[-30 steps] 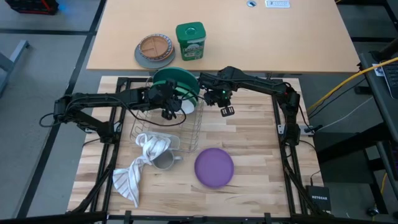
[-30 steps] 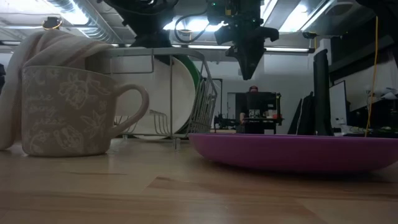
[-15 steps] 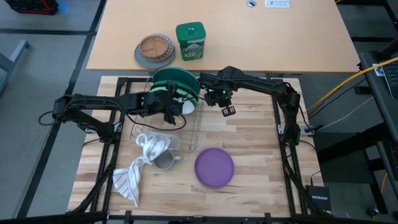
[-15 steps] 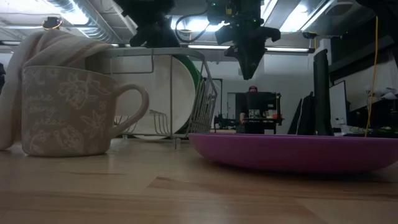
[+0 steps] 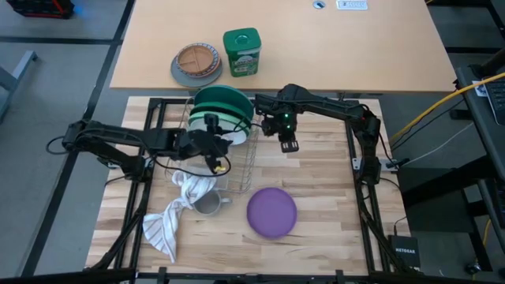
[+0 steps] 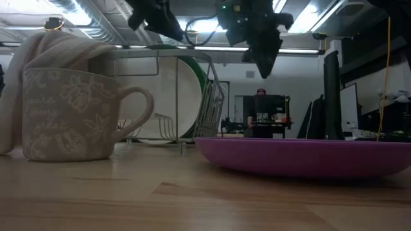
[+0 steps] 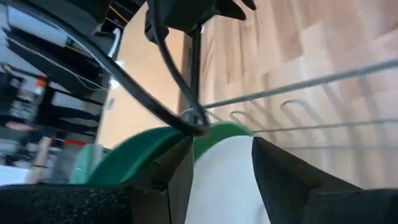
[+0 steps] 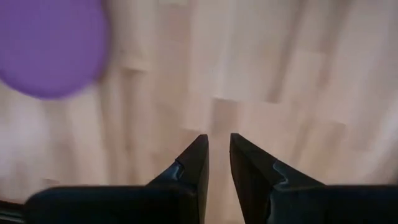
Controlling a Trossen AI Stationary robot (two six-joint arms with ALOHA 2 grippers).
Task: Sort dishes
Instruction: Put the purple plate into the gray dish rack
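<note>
The round white plastic plate (image 6: 170,99) stands on edge in the wire dish rack (image 5: 237,170), with the round darker green plastic plate (image 6: 200,77) and the round teal plastic plate (image 5: 213,96) upright just behind it. The smaller round purple plastic plate (image 5: 272,211) lies flat on the pale wood-plank worktop (image 5: 323,189), well apart from the rack. The left gripper (image 5: 209,152) hangs over the rack, in front of the standing plates; its dark fingers (image 7: 283,180) are spread, holding nothing. The right gripper (image 5: 289,145) hangs above bare worktop beside the rack; its dark fingers (image 8: 249,165) stand a narrow gap apart, empty. A cream patterned ceramic mug (image 6: 74,115) stands near the rack with a crumpled white cloth (image 5: 170,221) against it.
</note>
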